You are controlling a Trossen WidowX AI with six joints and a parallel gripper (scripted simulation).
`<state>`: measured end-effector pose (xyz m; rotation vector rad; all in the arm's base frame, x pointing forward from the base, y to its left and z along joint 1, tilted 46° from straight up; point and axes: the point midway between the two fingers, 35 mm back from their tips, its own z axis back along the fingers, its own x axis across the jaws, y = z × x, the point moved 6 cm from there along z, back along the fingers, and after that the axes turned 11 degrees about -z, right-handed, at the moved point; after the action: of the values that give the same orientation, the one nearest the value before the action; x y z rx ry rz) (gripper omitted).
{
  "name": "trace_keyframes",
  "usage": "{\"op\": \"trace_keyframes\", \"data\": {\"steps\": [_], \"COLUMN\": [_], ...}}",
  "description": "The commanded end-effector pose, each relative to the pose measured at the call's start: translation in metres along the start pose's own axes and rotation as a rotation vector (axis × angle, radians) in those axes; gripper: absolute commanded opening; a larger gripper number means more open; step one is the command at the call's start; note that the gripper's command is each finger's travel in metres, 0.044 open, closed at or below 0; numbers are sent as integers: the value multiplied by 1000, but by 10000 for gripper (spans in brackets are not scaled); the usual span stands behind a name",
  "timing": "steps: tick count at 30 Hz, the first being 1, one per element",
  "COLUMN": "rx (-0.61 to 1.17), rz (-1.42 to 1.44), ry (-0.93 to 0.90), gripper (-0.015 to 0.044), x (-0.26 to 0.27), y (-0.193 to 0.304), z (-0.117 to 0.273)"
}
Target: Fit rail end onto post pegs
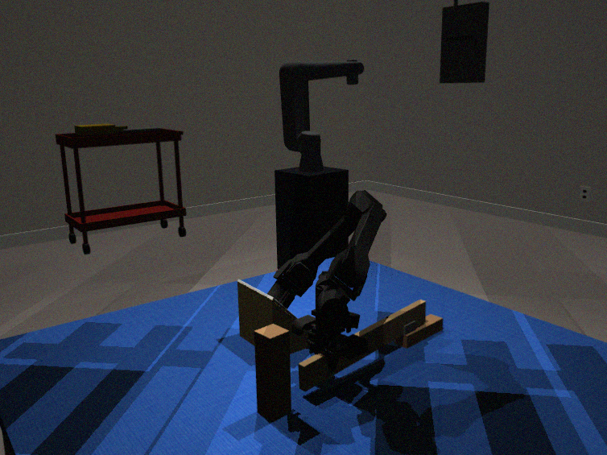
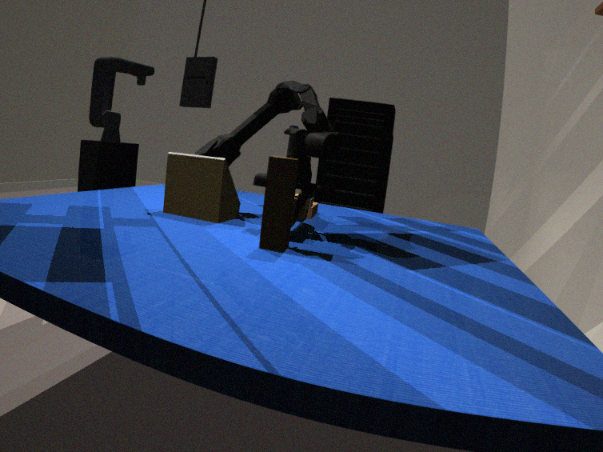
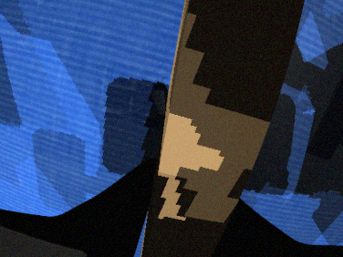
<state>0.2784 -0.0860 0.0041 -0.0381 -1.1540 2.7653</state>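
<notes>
The long wooden rail (image 1: 390, 325) (image 3: 227, 118) slopes from the low footboard block (image 1: 429, 324) at the right down to its near end (image 1: 314, 370). That end hangs low, just right of the upright wooden post (image 1: 272, 369) (image 2: 278, 202) and apart from it. A bit of the rail end (image 2: 308, 209) peeks out behind the post in the exterior view. My gripper (image 1: 330, 347) (image 3: 173, 169) is shut on the rail near its low end, one dark finger on each side. The pegs are hidden from me in the shadow.
A tan wedge-shaped board (image 1: 255, 312) (image 2: 198, 186) stands just behind the post. A black pedestal with a second arm (image 1: 310, 206) is beyond the blue table (image 1: 126, 374). A black slatted rack (image 2: 357, 154), a red cart (image 1: 121, 171) and a hanging panel (image 1: 463, 42) stand off the table.
</notes>
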Motion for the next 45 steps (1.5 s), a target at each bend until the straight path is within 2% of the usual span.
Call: {"op": "trace_keyframes", "data": {"steps": [1,31,45], "rx": [-2,-1,-1], "rz": [1,0,1], "ry": [15,15,15], "gripper": [0,0,0], "x": [-2,-2,-1], "y": [1,1,1], "z": [6,21,16]}}
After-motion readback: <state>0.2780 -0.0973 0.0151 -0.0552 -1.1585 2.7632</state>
